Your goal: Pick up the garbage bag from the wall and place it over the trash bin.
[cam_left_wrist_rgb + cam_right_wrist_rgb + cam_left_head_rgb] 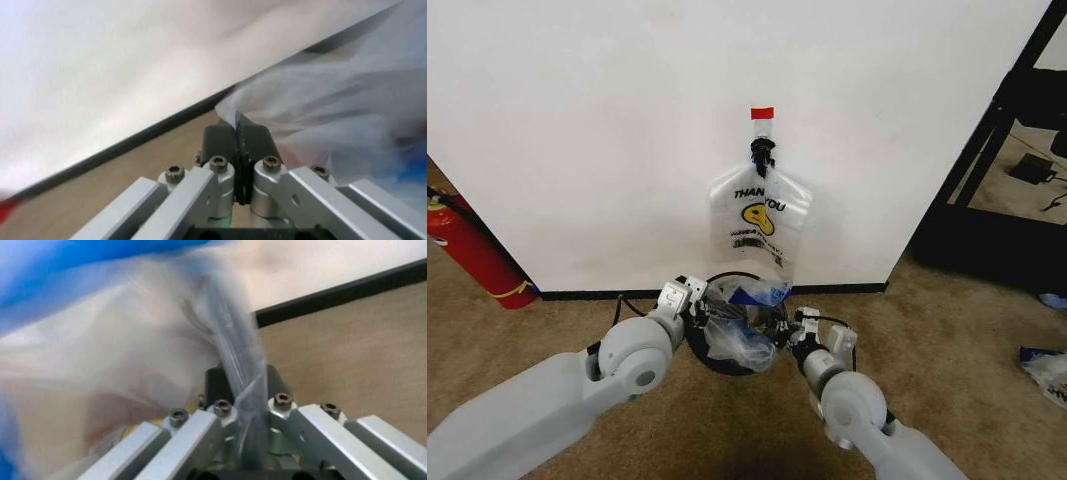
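**Both grippers hold the bag at the bin**

The thin, crinkly see-through garbage bag [742, 335] with blue patches sits in the mouth of the small round black mesh trash bin [717, 357], on the brown carpet just before the plain white wall [607, 120] (black baseboard below). The left gripper [695, 303] is clamped on the bag's edge at the bin's left rim; the right gripper [795, 327] pinches film at the right rim. A flat "THANK YOU" bag bundle [760, 225] hangs above.
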